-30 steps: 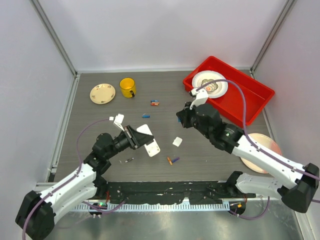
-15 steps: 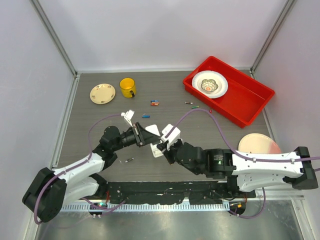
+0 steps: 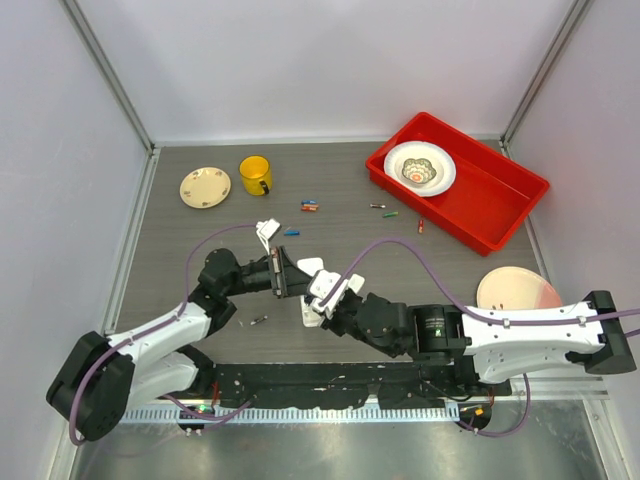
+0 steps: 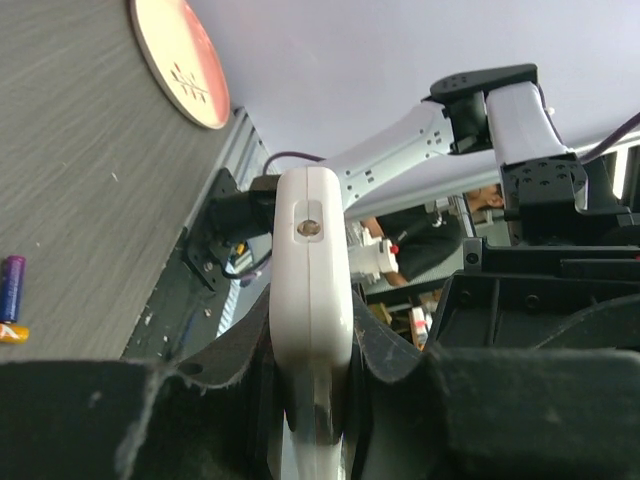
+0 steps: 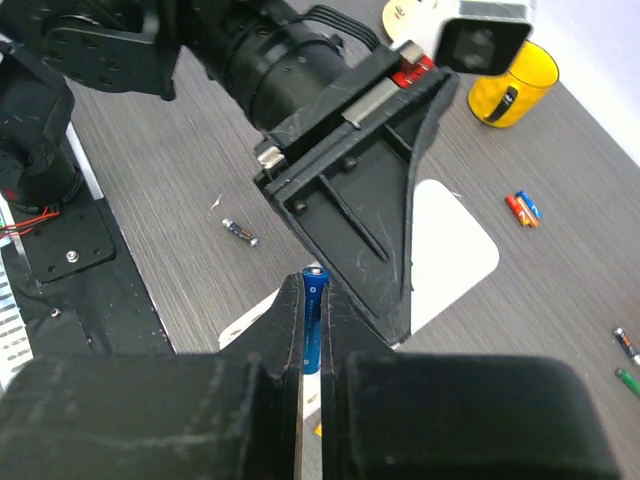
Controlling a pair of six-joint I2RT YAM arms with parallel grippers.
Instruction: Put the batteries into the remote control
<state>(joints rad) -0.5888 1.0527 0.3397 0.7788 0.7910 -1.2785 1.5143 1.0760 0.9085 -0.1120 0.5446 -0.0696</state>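
Remote control [image 4: 311, 285] edge-on inside left gripper [image 4: 312, 345], blue battery [image 5: 314, 315] inside right gripper [image 5: 313, 335]

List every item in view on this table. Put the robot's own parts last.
table: one, dark grey wood grain, under everything
mug: one, yellow, far left
small plate: one, cream, left of the mug
tray: one, red, far right corner
bowl: one, white with a patterned inside, in the tray
large plate: one, pinkish, right edge by the right arm
loose batteries: about ten, mixed colours, scattered over the middle of the table
blue battery: one, in the right claw
remote control: one, white, in the left claw
left claw: one, black, shut on the remote control, table centre
right claw: one, black, shut on the blue battery, beside the left claw
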